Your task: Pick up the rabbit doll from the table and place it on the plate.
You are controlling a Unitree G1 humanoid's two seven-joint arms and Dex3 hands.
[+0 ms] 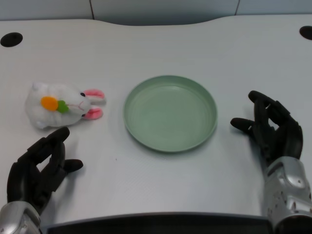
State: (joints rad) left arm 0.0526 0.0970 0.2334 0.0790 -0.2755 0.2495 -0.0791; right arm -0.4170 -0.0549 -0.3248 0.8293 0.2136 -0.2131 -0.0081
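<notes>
We see our left hand (41, 168) low at the near left of the table (161, 44), fingers spread apart and slightly curled, holding nothing. Its fingertips (61, 132) point up and away from us, toward the far side of the table.

The rabbit (61, 105) lies on the table just beyond those fingertips, close to them but not touching; a thin strip of bare table shows between the nearest fingertip and the doll's white body. The rabbit lies on its back, its round white body toward the hand's outer side and its pink-lined ears (93, 102) pointing inward, toward the plate. An orange carrot with a green top (53, 104) sits on its front, facing up at us.

The plate (170, 113) is a round, pale green dish, standing flat on the table ahead of the hand and well off to its inner side. The ears end near the plate's rim with a gap of table between them, so doll and plate stay apart. Nothing lies in the plate.

Our right hand (270, 129) rests on the far side of the plate from the left hand, fingers open and raised, touching nothing.

Two dark round holes (10, 39) sit at the table's far corners, well beyond the hand.
</notes>
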